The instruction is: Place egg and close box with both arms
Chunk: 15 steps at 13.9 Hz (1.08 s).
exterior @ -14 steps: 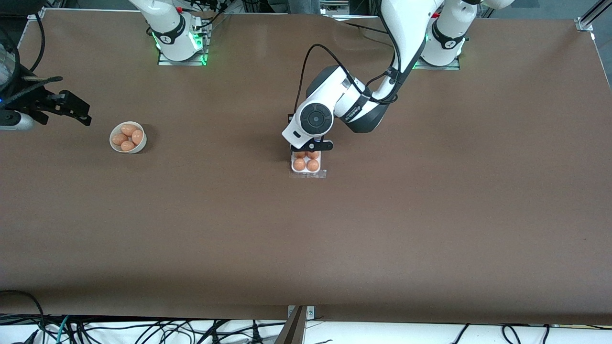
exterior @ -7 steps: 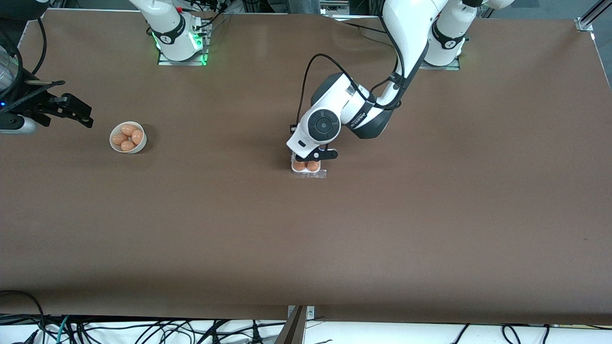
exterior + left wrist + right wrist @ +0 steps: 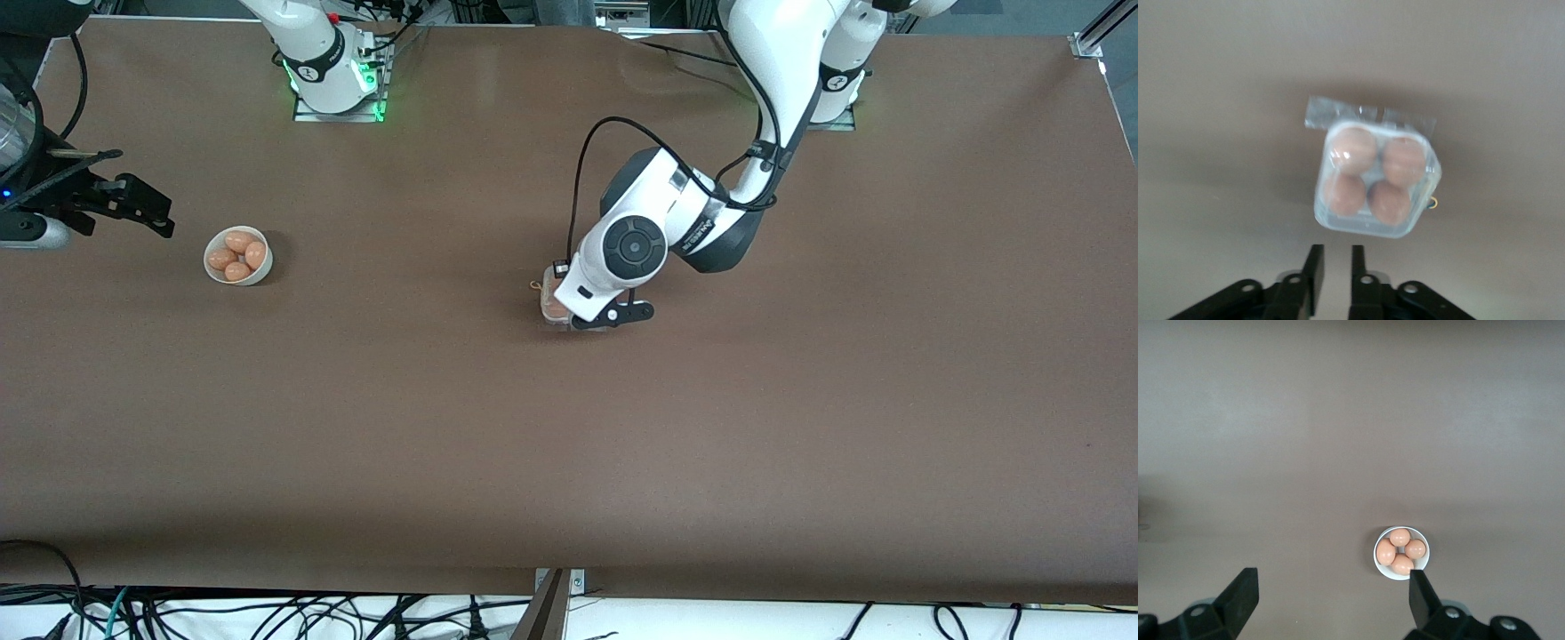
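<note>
The box [image 3: 546,305] is a small white four-cup tray near the table's middle. In the left wrist view the box [image 3: 1373,227] holds several orange-brown eggs [image 3: 1351,150], and its clear lid lies down over them. My left gripper [image 3: 613,316] hangs low over the box's edge nearer the front camera and covers most of it there. In its own view the left gripper [image 3: 1335,248] is empty, its fingers a narrow gap apart, just clear of the box. My right gripper [image 3: 164,220] waits wide open and empty [image 3: 1333,573] near the right arm's end of the table.
A round white bowl [image 3: 237,256] with several loose eggs stands beside my right gripper; it also shows in the right wrist view [image 3: 1401,552]. A small clear flap [image 3: 1368,120] sticks out from the box onto the brown table. Cables hang along the table's front edge.
My left gripper has swept over the box toward the front camera. The clear lid covers the eggs. The right arm has barely moved.
</note>
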Each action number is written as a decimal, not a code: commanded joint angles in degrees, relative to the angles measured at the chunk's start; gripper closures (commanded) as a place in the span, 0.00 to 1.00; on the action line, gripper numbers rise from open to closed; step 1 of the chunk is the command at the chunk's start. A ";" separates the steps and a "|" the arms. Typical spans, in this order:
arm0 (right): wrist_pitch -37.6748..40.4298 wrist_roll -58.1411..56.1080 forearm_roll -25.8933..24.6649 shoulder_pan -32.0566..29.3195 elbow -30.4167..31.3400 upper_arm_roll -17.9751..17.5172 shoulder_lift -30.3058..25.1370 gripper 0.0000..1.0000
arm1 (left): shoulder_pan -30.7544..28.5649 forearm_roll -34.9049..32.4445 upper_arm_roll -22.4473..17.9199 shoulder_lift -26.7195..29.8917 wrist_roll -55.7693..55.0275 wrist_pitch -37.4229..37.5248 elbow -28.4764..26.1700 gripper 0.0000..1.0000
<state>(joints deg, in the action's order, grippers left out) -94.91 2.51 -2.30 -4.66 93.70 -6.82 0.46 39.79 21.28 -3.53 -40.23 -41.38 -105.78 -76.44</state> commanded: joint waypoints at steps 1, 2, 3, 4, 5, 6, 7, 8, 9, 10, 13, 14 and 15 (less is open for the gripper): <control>0.61 0.47 0.89 -0.96 -0.62 -0.91 -0.11 0.00 | 0.20 -4.37 -4.19 2.07 0.42 1.19 1.12 0.16; 0.61 0.47 0.89 -0.96 -0.62 -0.91 -0.11 0.00 | 0.12 -8.49 -5.60 3.30 0.42 1.19 1.12 0.08; 0.61 0.47 0.89 -0.96 -0.71 -0.91 -0.11 0.00 | 0.12 -13.14 -7.01 4.53 1.29 1.19 1.12 0.04; 0.61 0.47 0.89 -0.96 -0.62 -0.91 -0.20 0.00 | 0.12 -17.72 -7.98 5.50 3.82 1.27 1.12 0.00; 0.52 0.47 0.89 -0.96 -0.62 -0.91 -0.11 0.00 | -0.06 -20.89 -8.86 6.20 6.72 1.97 1.12 0.00; 0.61 0.47 0.89 -0.96 -0.62 -0.91 -0.20 0.00 | -1.19 -21.80 -10.69 6.82 9.18 3.46 1.12 0.00; 0.61 0.47 0.89 -0.96 -0.62 -0.91 -0.20 0.00 | -3.55 -21.54 -11.75 7.78 12.78 5.13 1.21 0.00; 0.61 0.47 0.89 -0.96 -0.62 -0.91 -0.11 0.00 | -6.53 -21.63 -11.68 8.49 17.60 6.10 1.21 0.00; 0.61 0.47 0.89 -0.96 -0.71 -0.91 -0.11 0.00 | -8.48 -21.63 -11.94 9.19 21.91 6.28 1.21 0.00; 0.61 0.47 0.89 -0.96 -0.62 -0.91 -0.11 0.00 | -10.24 -21.98 -12.12 9.81 24.65 6.28 1.21 0.00; 0.61 0.47 0.89 -0.96 -0.62 -0.91 -0.20 0.00 | -15.16 -22.33 -12.56 9.99 27.92 6.28 4.80 0.00; 0.61 0.47 0.89 -0.96 -0.62 -0.91 -0.20 0.00 | -17.44 -22.07 -12.56 9.90 28.97 6.28 4.99 0.00; 0.61 0.47 0.89 -0.96 -0.71 -0.91 -0.11 0.00 | -19.12 -21.89 -12.38 9.99 29.85 6.28 5.16 0.00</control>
<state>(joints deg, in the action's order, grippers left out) -94.91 2.51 -2.28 -4.68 93.69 -6.93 0.46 23.29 0.67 -16.60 -30.42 -13.76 -100.50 -72.69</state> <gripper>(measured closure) 0.000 0.000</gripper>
